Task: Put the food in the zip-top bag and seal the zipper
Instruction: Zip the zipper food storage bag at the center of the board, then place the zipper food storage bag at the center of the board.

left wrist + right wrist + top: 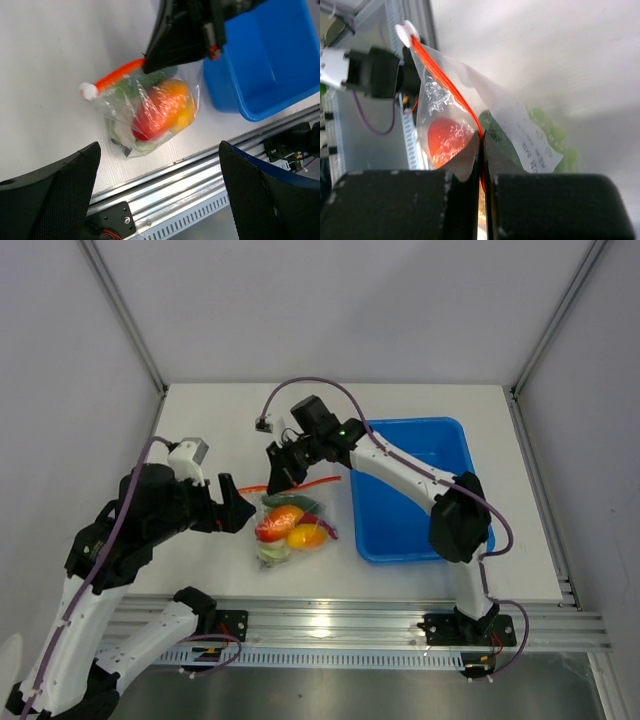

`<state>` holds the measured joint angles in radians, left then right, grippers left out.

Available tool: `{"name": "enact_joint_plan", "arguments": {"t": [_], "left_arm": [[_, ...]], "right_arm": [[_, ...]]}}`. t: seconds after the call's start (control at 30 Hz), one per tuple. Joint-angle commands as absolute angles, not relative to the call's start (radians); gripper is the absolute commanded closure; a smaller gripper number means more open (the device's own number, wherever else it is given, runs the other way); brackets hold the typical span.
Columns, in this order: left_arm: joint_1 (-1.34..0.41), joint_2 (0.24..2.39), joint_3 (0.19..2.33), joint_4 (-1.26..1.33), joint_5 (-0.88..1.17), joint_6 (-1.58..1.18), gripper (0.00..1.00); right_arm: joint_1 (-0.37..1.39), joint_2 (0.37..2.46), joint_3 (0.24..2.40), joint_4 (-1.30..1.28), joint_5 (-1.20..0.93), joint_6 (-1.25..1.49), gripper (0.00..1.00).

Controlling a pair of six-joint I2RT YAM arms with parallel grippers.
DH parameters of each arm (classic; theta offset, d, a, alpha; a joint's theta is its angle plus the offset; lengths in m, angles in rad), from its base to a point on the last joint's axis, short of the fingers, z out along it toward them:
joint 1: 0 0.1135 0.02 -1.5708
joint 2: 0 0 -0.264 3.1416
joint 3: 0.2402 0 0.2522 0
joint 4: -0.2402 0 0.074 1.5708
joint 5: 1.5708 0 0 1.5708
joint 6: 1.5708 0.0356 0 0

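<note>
The clear zip-top bag [290, 528] hangs from my right gripper above the white table with the food inside: a red-orange mango [152, 112], a yellow mango [184, 102], green grapes [552, 131] and a dark green cucumber [495, 134]. Its red-orange zipper [120, 74] runs along the far edge and ends in a white slider [88, 91]. My right gripper [283, 468] is shut on the zipper [451, 87], pinching the strip between its fingers [465, 200]. My left gripper [232, 505] is open and empty, just left of the bag, its fingers [55, 195] near the table's front edge.
A blue tray [415, 485] stands right of the bag, close to it. The aluminium rail [350, 625] runs along the table's near edge. White walls enclose the back and sides.
</note>
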<state>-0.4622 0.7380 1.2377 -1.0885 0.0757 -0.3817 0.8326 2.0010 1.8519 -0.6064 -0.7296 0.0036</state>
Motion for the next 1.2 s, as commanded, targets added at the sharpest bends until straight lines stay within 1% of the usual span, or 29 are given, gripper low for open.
{"name": "enact_joint_plan", "arguments": {"t": [0.0,0.13,0.37,0.53,0.67,0.83,0.93,1.03,1.13,1.17], "left_arm": [[-0.457,0.710,1.290,-1.107,0.037,-0.351,0.01],[-0.457,0.710,1.284,-1.135,0.075,-0.376,0.01],[-0.457,0.680,1.267,-1.164,0.143,-0.416,0.00],[-0.457,0.644,1.247,-1.173,0.155,-0.448,0.01],[-0.457,0.609,1.209,-1.164,0.156,-0.485,0.00],[-0.457,0.575,1.167,-1.144,0.161,-0.511,0.01],[-0.457,0.566,1.160,-1.140,0.163,-0.509,0.00],[-0.457,0.568,1.158,-1.135,0.163,-0.499,0.01],[-0.457,0.574,1.158,-1.132,0.163,-0.494,0.01],[-0.457,0.575,1.158,-1.126,0.166,-0.492,0.01]], "right_arm": [[0.815,2.148,2.041,-0.604,-0.715,-0.005,1.00],[0.769,2.316,2.208,-0.572,-0.713,0.055,1.00],[0.723,2.523,2.387,-0.425,-0.709,0.208,1.00],[0.718,2.575,2.384,-0.316,-0.571,0.285,1.00],[0.716,2.606,2.385,-0.298,-0.471,0.351,1.00],[0.716,2.628,2.376,-0.301,-0.434,0.382,1.00],[0.718,2.635,2.375,-0.325,-0.407,0.379,0.98],[0.718,2.629,2.376,-0.336,-0.391,0.356,0.93],[0.716,2.608,2.378,-0.334,-0.391,0.344,0.76],[0.716,2.602,2.376,-0.336,-0.390,0.342,0.60]]}}
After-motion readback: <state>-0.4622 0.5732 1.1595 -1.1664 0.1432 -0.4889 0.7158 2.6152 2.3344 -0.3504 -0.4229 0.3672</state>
